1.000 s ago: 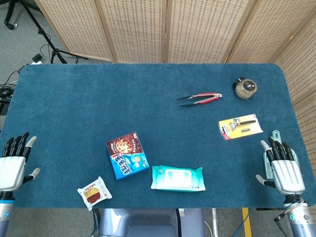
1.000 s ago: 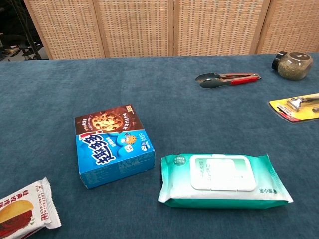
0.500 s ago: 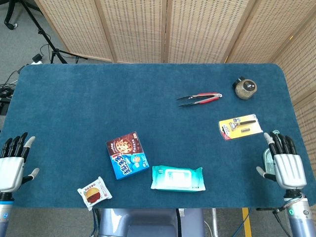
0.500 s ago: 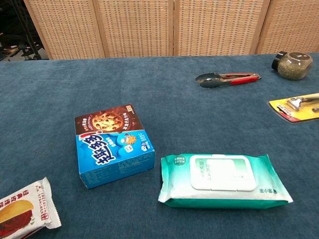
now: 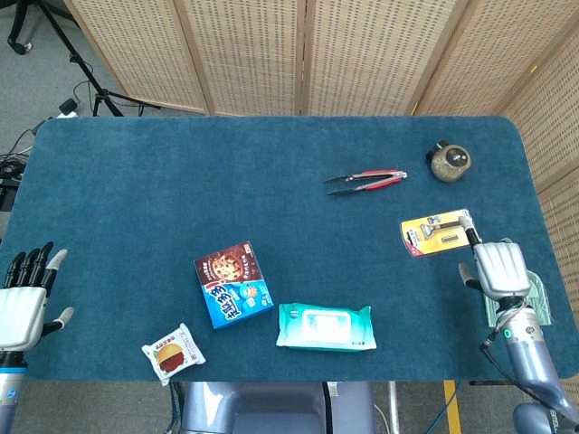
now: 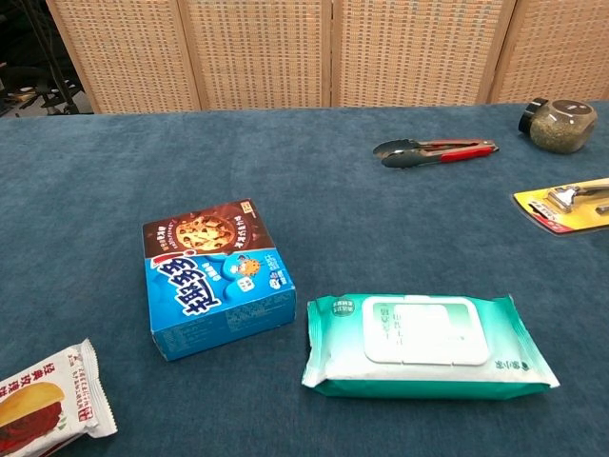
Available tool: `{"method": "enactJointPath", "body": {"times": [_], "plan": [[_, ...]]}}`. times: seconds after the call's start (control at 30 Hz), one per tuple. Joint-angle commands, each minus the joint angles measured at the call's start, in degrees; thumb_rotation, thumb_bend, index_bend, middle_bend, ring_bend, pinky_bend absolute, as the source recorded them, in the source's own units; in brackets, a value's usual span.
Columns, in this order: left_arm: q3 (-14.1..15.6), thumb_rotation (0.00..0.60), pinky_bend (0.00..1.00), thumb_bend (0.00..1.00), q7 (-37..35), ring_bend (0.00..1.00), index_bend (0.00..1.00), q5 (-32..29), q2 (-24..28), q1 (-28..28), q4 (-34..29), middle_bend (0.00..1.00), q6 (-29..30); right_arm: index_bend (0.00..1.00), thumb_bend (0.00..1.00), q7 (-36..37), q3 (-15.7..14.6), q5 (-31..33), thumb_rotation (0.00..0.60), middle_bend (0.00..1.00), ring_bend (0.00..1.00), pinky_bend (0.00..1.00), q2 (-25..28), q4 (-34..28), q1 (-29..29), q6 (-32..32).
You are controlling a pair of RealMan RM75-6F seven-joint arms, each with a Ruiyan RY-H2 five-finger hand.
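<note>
My right hand (image 5: 499, 268) hovers over the table's right edge, just below the yellow razor pack (image 5: 439, 233), holding nothing. I see the back of its palm; its fingers are foreshortened and point toward the pack. My left hand (image 5: 23, 298) stays at the table's left edge with fingers spread and empty. Its nearest thing is the snack packet (image 5: 173, 353). Neither hand shows in the chest view.
On the blue table (image 5: 136, 199) lie a blue cookie box (image 5: 233, 284), a green wet-wipes pack (image 5: 326, 326), red-handled tongs (image 5: 365, 181) and a round jar (image 5: 450, 162). A pale green item (image 5: 534, 294) sits at the right edge beside my right hand.
My right hand has moved away from the front right corner, up and left toward the razor pack, tipping forward. My left hand has barely shifted. The objects have not moved.
</note>
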Motion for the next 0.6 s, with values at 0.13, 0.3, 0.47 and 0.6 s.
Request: {"method": "enactJointPath", "body": {"times": [0.13,0.3,0.47,0.6], "plan": [[-0.1,0.600,0.00,0.20,-0.4,0.00,0.00,-0.3,-0.1,-0.3,0.5,0.00,-0.7,0.00,0.52,-9.6,1.3,15.2,0.600,0.74,0.76,0.56,0.0,2.8,8.8,-12.0],[-0.3,0.600,0.00,0.20,-1.1,0.00,0.00,-0.6,0.0,-0.2,0.6,0.00,-0.6,0.00,0.52,-12.6,0.7,21.2,0.600,0.74,0.76,0.56,-0.8,3.9,11.8,-13.5],[-0.2,0.600,0.00,0.20,-1.2,0.00,0.00,-0.3,0.0,-0.3,0.7,0.00,-0.6,0.00,0.52,-13.9,-0.8,24.8,0.600,0.74,0.76,0.56,-1.9,5.3,13.5,-14.4],[-0.2,0.600,0.00,0.20,-1.0,0.00,0.00,-0.3,-0.1,-0.4,0.7,0.00,-0.9,0.00,0.52,-14.5,-2.1,27.9,0.600,0.74,0.76,0.56,-2.9,7.0,14.6,-16.4]]}}
